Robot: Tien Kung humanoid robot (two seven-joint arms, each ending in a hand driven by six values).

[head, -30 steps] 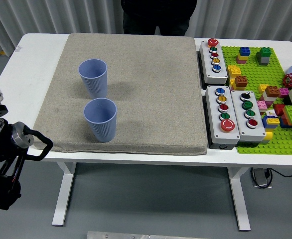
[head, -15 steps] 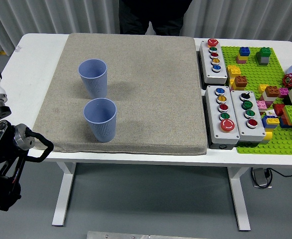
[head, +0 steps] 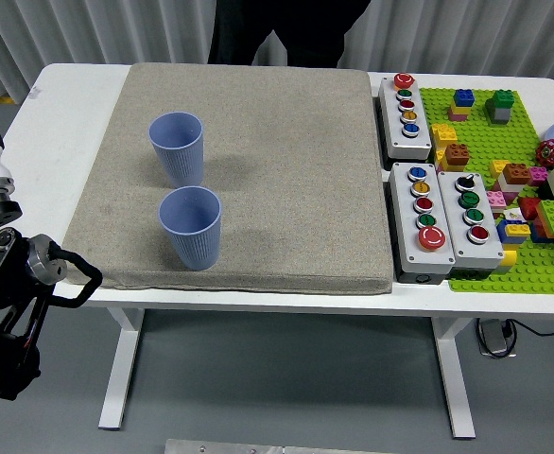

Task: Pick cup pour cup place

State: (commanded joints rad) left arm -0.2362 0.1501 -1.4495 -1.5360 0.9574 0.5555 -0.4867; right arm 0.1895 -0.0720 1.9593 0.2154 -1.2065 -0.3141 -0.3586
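2 blue cups, the near cup (head: 191, 226) and the far cup (head: 177, 148), are standing close together on the grey mat (head: 286, 170) covering the desk (head: 64, 123). The left hand (head: 55, 270) is raised well above the desk's height, at the left; whether its fingers are apart, I cannot tell. Reaching for one cup is risking toppling its neighbour.

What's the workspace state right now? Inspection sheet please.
Surface: white table with a grey mat on it.
Job's things: near cup and far cup, both upright on the mat, apart.
Clutter: four button boxes, green brick plate with bricks.
Grippers: left hand raised at the table's near left edge, holding nothing; right not in view.
Cables: one under the table.
Surroundings: person at the far side.
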